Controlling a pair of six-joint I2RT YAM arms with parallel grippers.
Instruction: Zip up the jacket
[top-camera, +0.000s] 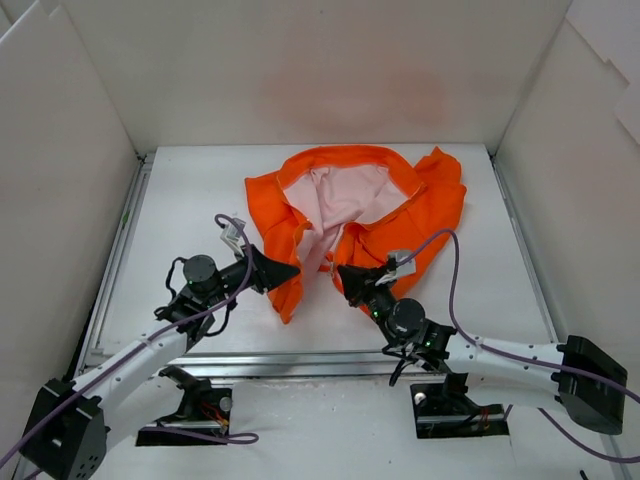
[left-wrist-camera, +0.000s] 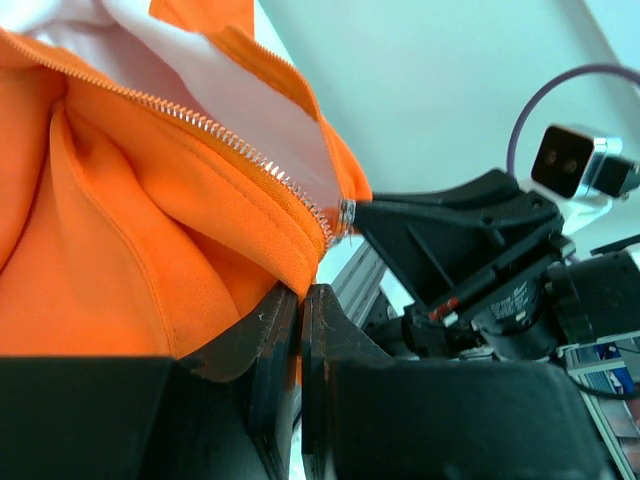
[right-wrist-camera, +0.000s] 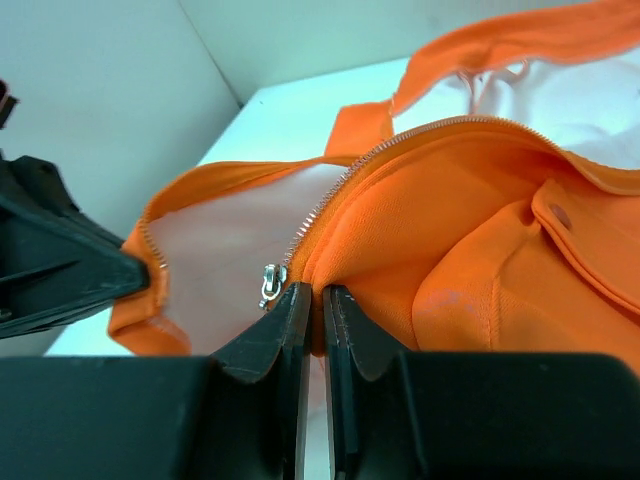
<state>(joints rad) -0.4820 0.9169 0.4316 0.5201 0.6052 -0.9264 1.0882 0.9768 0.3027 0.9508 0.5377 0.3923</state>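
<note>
- The orange jacket (top-camera: 432, 205) lies open on the white table (top-camera: 195, 195), towards the far side, with its pale pink lining showing between the two front panels.
- The left gripper (top-camera: 292, 272) is pinched together on the lower edge of one front panel; in its wrist view orange fabric sits between the nearly closed fingers (left-wrist-camera: 268, 325).
- The zipper teeth (left-wrist-camera: 215, 132) run along that edge, unjoined.
- The right gripper (top-camera: 343, 272) is clamped on the other panel's lower edge, just beside the small metal pull (right-wrist-camera: 269, 284).
- The two gripper tips face each other, near but apart.
</note>
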